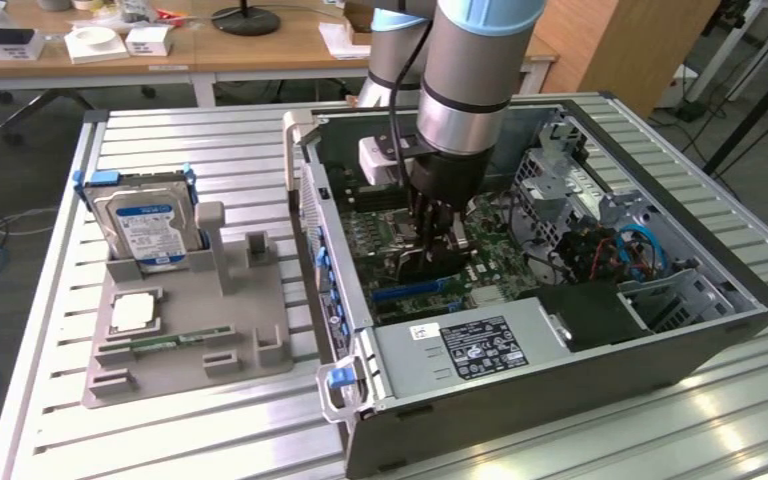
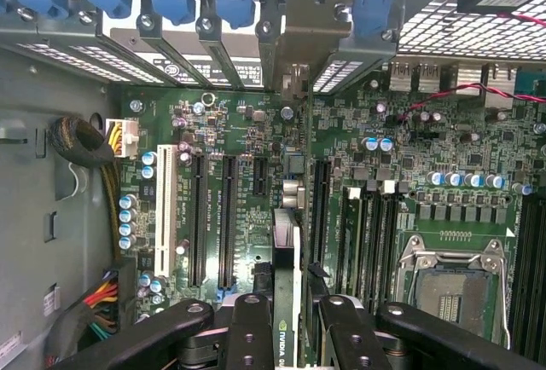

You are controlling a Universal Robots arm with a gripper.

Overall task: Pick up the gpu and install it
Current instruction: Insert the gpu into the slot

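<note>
Slatted metal tabletop [image 1: 197,130], one. One open computer case [image 1: 704,330] lies on its side at the exterior view's right. One robot arm [image 1: 471,70] reaches down into it over the one green motherboard [image 2: 426,131]. One grey parts tray [image 1: 184,370] sits at the exterior view's left, holding one blue-labelled hard drive [image 1: 144,225] standing upright and one square CPU chip [image 1: 135,313] lying flat nearer the camera. One gpu [image 2: 286,251], inside the case: seen edge-on, it is clamped in the one gripper [image 2: 292,336], whose fingers [image 2: 250,332] are part-closed on either face of the card. The card hangs directly below the gripper, edge toward the board. Its long axis runs parallel to the expansion slots, toward the case's slotted rear wall. Slots alongside: one white slot [image 2: 166,208] and two long black slots [image 2: 198,216]. Cannot tell whether the card's edge touches a slot.
</note>
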